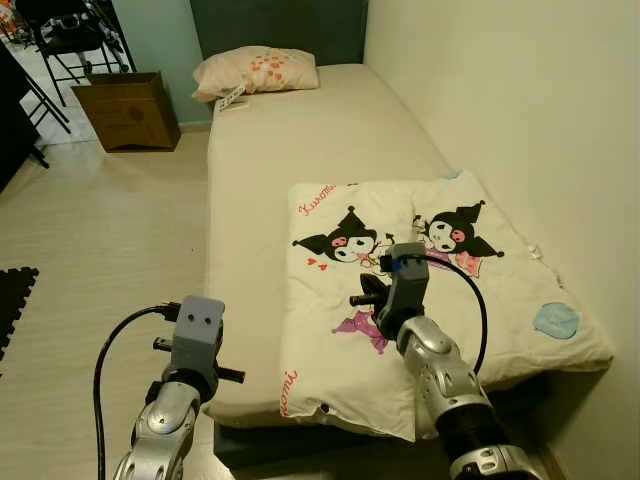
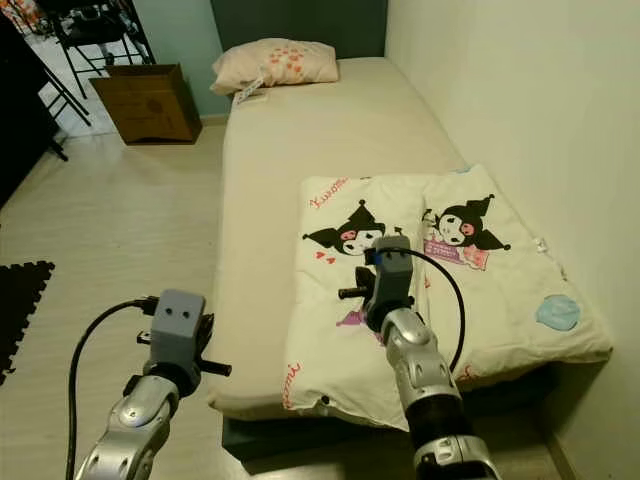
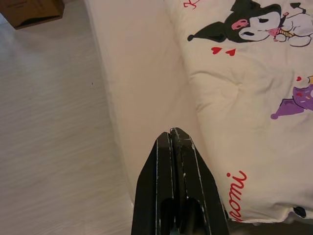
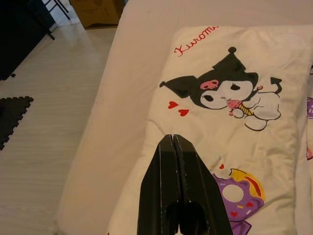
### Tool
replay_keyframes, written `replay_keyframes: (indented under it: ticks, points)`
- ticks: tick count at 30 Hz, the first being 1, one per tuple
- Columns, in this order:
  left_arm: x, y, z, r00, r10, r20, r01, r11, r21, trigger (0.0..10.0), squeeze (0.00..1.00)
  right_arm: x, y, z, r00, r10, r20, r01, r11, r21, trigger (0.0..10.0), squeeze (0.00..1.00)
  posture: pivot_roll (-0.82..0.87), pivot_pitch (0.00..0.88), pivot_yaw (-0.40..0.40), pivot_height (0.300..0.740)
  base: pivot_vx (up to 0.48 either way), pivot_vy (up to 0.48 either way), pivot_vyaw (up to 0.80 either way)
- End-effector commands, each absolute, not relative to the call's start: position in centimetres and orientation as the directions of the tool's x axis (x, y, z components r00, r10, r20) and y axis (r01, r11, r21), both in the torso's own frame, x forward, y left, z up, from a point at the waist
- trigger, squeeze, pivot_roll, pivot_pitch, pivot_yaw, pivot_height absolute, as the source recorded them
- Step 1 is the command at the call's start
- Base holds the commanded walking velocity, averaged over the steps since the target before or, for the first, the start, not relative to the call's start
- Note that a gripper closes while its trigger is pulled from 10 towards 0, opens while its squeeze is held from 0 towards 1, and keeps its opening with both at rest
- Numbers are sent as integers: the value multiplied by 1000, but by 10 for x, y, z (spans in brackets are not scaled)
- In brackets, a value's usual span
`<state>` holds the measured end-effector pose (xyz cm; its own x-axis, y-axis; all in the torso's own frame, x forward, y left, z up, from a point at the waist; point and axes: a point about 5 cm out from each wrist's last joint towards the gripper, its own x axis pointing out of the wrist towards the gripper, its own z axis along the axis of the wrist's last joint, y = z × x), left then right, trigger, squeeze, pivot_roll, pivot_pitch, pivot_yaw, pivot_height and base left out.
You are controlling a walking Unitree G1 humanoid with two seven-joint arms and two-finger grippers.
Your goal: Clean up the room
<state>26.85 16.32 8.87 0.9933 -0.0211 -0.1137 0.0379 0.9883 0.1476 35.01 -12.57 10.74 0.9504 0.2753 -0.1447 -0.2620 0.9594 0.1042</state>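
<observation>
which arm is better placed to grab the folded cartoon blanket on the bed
Right. The right gripper hangs shut directly over the folded cartoon blanket, while the left gripper, also shut, is beside the blanket at the mattress edge.

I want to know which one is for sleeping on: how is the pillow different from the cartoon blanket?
The pillow is small and puffy, at the far head of the bed; the cartoon blanket is big, folded flat at the near end. The pillow has orange spots; the blanket has black cartoon characters and red writing. Both are pale and lie on the bed.
</observation>
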Motion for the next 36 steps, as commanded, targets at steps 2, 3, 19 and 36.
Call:
replay_keyframes:
  ticks: [2,3,19,36]
  points:
    - [263,168,79,989,-7,-150,32,986,166,10000,0,349,-124,101,945,283,-162,-267,957,112,10000,0,-61,150,29,652,0,0,0]
    - [263,168,79,988,-5,-152,31,986,166,10000,0,348,-124,101,945,285,-160,-269,956,114,10000,0,-61,150,29,648,0,0,0]
    - [262,166,78,988,-5,-153,30,987,160,10000,0,350,-126,99,948,279,-152,-263,958,114,10000,0,-66,151,31,634,0,0,0]
    - [259,166,77,987,14,-159,9,990,143,10000,0,354,-124,103,940,309,-144,-295,949,111,10000,0,-64,160,18,630,0,0,0]
